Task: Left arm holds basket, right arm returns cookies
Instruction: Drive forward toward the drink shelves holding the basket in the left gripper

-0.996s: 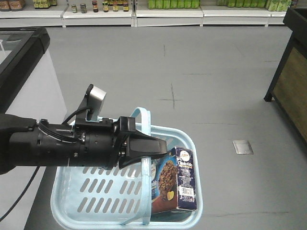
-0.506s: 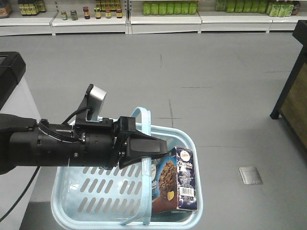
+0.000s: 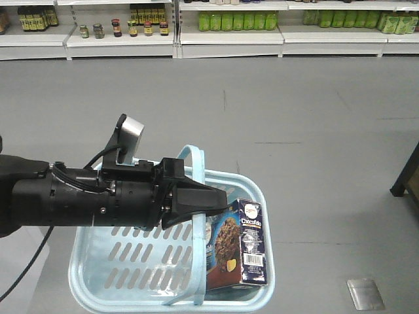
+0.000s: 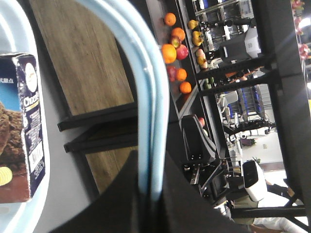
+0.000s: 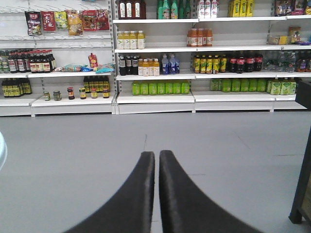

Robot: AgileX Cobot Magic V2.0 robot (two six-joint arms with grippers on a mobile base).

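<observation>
- My left gripper (image 3: 208,201) has its black pointed jaws clamped on the hoop handle (image 3: 195,165) of the basket (image 3: 242,176). From the left wrist camera, the pale blue bar runs straight down into the dark jaws, and I see no gap on either side of it.
- My right gripper (image 5: 156,155) holds nothing. Its two dark fingers (image 5: 141,194) are drawn together with only a thin sliver between the tips, and they point out over the grey floor (image 5: 218,155).
- The cookie box (image 3: 239,245) stands upright inside the basket, in the near right corner as the front camera sees it. It is just right of the handle and close against the right wall. Its cookie picture faces the camera and a white barcode label sits low on the narrow side. Neither gripper touches it.
- The left arm (image 3: 78,203) reaches in level from the left edge of the front view and crosses above the basket's slotted left half. It has cables looped along it and a white-silver block (image 3: 133,127) standing on top.
- I cannot tell from these views whether the basket's base touches the floor.
- Further out, store shelves (image 5: 155,99) with rows of bottles and jars line the far side of the aisle.
- The left wrist camera also catches a wooden panel (image 4: 82,63) and a rack of oranges and apples (image 4: 175,48) behind the handle.
</observation>
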